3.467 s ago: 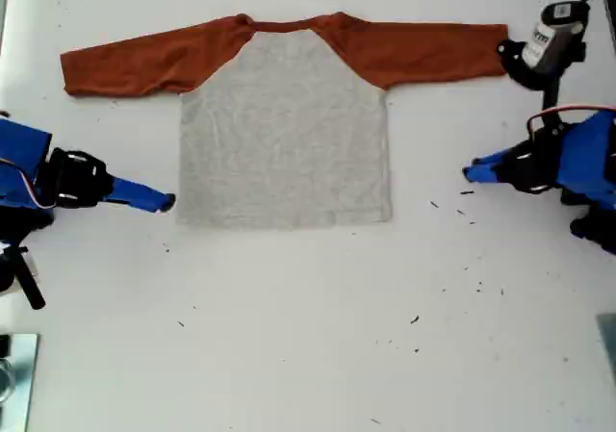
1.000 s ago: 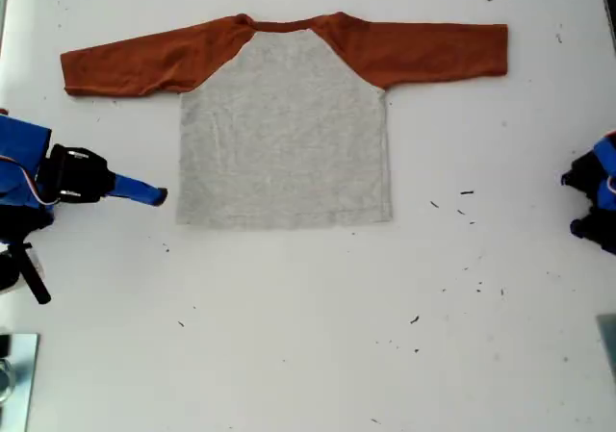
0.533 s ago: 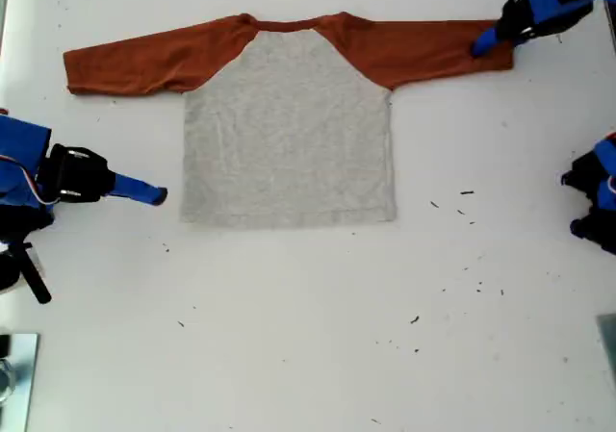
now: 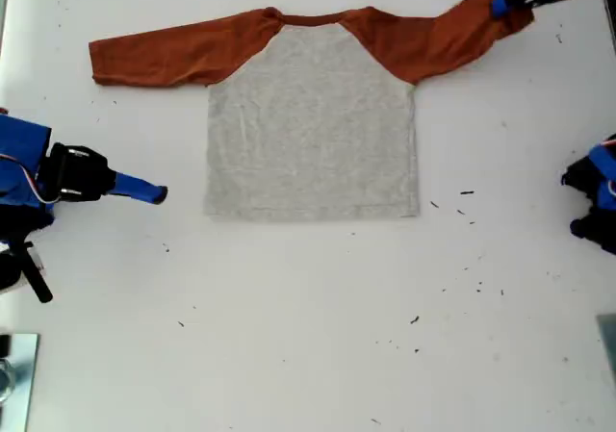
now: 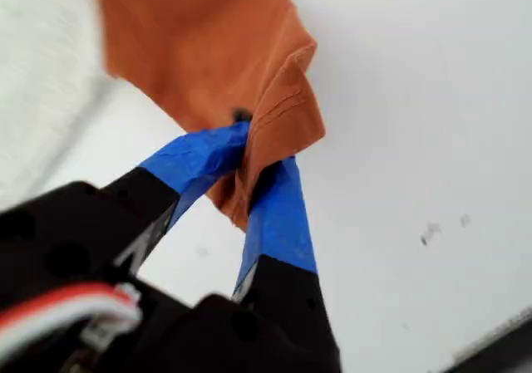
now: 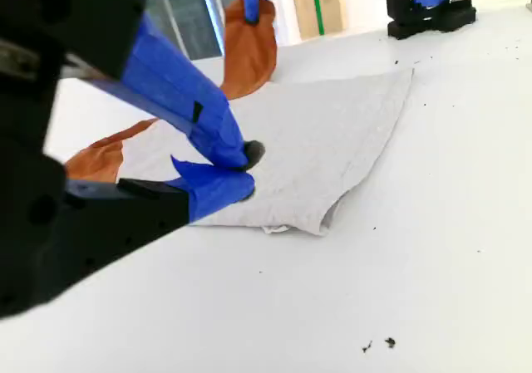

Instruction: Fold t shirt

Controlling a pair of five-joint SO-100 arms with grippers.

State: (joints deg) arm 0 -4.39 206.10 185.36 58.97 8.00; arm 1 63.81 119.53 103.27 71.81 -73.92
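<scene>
In the exterior view the t shirt (image 4: 313, 124) lies flat on the white surface (image 4: 308, 336), one sleeve cuff lifted at that view's upper right by my first hand (image 4: 502, 1). The first wrist view shows that hand (image 5: 253, 169) clenched on the cuff. In the second wrist view my second hand (image 6: 241, 167) hangs beside the shirt's hem, tips together, holding nothing.

Our first gripper (image 5: 264, 161) and second gripper (image 6: 237, 169) share one build — black housings with blue tape-wrapped fingers (image 5: 281, 219). Red and white cables (image 5: 62, 311) run along the first gripper's body.
</scene>
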